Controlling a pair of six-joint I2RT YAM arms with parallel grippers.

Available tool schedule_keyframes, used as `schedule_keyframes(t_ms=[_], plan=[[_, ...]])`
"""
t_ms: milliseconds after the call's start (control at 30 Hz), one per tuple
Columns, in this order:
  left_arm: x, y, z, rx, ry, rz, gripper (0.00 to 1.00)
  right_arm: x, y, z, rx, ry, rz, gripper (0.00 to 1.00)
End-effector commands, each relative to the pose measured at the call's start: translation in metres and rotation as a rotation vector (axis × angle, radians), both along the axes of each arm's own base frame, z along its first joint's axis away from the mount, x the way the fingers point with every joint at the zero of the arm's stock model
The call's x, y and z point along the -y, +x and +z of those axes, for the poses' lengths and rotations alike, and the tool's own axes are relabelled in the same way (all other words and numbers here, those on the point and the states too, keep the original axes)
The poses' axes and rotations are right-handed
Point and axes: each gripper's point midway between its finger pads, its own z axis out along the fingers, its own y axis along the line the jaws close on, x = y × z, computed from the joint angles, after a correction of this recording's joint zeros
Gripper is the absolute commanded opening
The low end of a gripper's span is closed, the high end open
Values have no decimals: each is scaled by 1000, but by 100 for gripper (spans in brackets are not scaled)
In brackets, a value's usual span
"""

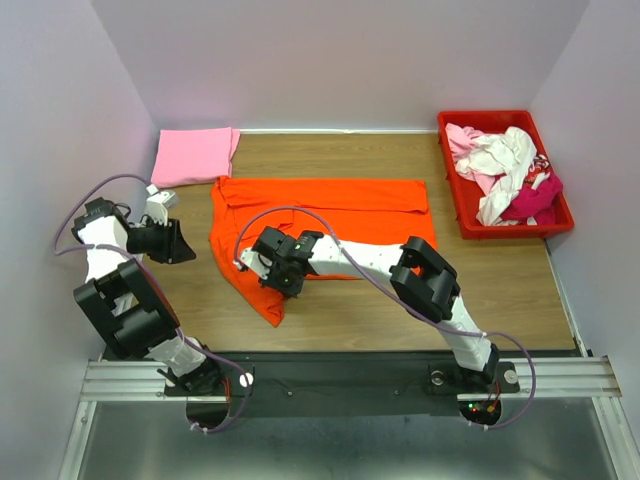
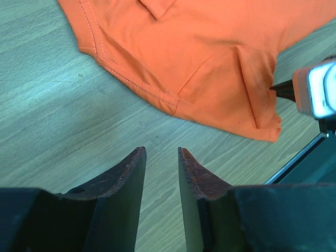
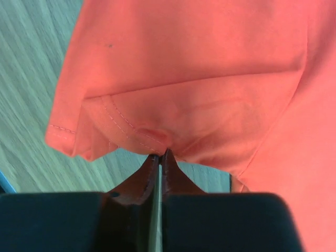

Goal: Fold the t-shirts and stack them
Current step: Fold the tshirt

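Note:
A bright orange t-shirt lies partly folded across the middle of the table. My right gripper is shut on its hem near the lower left corner; the right wrist view shows the pinched hem at the fingertips. My left gripper is open and empty, hovering over bare wood left of the shirt. In the left wrist view the shirt's edge lies ahead of the open fingers. A folded light pink t-shirt lies at the back left.
A red plastic crate at the back right holds crumpled white, pink and magenta shirts. Purple walls close in three sides. The right arm stretches across the shirt from the near right.

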Motion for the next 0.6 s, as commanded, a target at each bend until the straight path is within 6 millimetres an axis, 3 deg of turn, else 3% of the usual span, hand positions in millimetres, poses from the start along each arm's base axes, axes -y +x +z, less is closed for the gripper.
schedule_keyframes(t_ms=[0, 133, 300, 433, 467, 567], plan=[[4, -12, 12, 53, 55, -66, 39, -12, 12, 38, 59, 90, -38, 1], [1, -20, 9, 83, 139, -145, 36, -2, 22, 61, 1, 164, -92, 0], [16, -32, -1, 139, 307, -315, 35, 22, 38, 49, -98, 174, -157, 1], [48, -33, -4, 240, 436, -495, 34, 36, 51, 39, -187, 187, -215, 0], [68, -38, -4, 277, 442, -567, 34, 38, 54, 34, -210, 188, -230, 1], [97, -44, -7, 327, 450, -686, 34, 46, 62, 29, -266, 198, -265, 1]])
